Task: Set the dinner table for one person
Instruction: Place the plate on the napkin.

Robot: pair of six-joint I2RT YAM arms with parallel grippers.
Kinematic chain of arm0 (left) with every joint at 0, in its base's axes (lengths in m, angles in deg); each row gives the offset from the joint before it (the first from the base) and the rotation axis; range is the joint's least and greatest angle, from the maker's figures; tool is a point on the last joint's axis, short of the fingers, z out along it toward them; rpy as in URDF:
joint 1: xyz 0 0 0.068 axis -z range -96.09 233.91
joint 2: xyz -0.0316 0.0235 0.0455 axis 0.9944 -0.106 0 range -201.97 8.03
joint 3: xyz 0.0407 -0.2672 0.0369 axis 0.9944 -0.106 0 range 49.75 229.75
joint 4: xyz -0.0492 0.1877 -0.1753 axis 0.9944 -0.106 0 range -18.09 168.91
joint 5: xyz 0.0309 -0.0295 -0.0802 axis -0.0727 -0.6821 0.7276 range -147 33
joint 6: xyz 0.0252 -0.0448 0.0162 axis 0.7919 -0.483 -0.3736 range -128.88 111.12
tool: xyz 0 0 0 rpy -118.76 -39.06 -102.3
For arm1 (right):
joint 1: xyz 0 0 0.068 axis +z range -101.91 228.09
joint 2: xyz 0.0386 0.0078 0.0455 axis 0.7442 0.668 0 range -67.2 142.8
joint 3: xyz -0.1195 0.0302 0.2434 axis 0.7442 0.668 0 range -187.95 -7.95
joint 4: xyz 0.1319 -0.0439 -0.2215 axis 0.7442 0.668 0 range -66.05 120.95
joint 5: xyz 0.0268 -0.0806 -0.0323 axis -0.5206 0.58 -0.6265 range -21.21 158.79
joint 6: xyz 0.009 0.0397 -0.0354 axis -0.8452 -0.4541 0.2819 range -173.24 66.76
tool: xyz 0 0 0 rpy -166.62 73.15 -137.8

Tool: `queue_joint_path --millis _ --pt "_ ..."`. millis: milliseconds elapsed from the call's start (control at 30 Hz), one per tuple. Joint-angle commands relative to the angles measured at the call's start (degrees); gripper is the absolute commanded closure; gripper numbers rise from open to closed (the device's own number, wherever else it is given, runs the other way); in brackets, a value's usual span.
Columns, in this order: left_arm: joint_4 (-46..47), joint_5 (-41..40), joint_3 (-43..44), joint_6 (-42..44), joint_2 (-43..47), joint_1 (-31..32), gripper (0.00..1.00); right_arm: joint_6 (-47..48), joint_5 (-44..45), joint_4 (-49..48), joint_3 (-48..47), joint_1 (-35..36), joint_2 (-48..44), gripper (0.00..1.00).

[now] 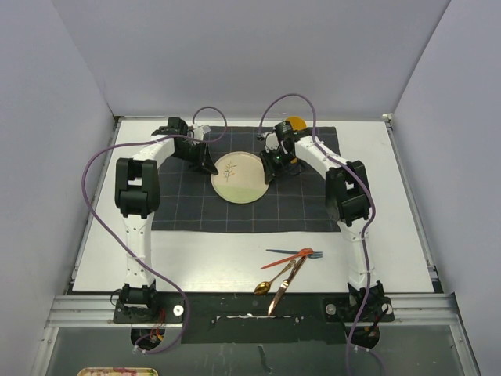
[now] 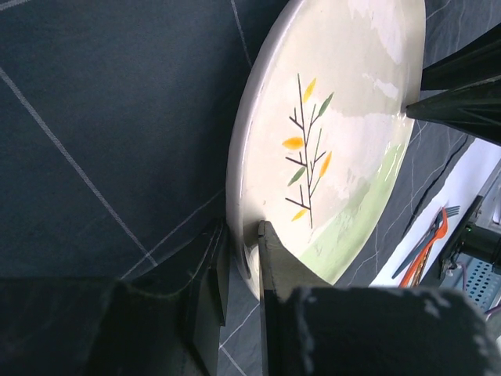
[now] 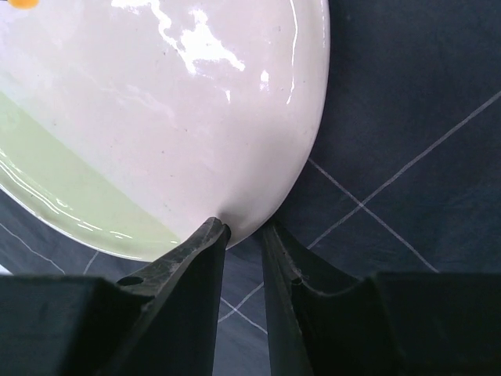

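A cream plate (image 1: 239,177) with a twig pattern and a green band lies on the dark grey grid cloth (image 1: 180,211), which lies on the white dinner table (image 1: 219,262). My left gripper (image 1: 209,164) is at the plate's left rim. In the left wrist view its jaws (image 2: 243,231) are shut on the rim of the plate (image 2: 337,117), one finger above and one below. My right gripper (image 1: 271,163) is at the plate's right rim. In the right wrist view its jaws (image 3: 244,229) close on the edge of the plate (image 3: 156,102).
A blue fork (image 1: 301,254), an orange utensil, a gold spoon (image 1: 272,280) and a copper knife (image 1: 282,291) lie on the white table near the front edge. A round orange object (image 1: 296,124) sits at the cloth's far edge behind the right arm. White walls enclose three sides.
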Motion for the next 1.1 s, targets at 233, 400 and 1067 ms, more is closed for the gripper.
queue_joint_path --millis 233,400,1067 --pt "2.04 -2.31 1.71 3.77 1.68 -0.15 1.00 -1.36 -1.14 1.56 3.11 0.49 -6.26 0.76" --pt "1.60 -2.26 1.81 4.06 2.03 -0.15 1.00 -1.38 -1.17 1.58 2.49 0.59 -5.73 0.83" --pt "0.63 -2.22 0.79 4.96 2.82 -0.25 1.00 -1.17 -0.76 1.18 0.12 0.53 -4.75 0.84"
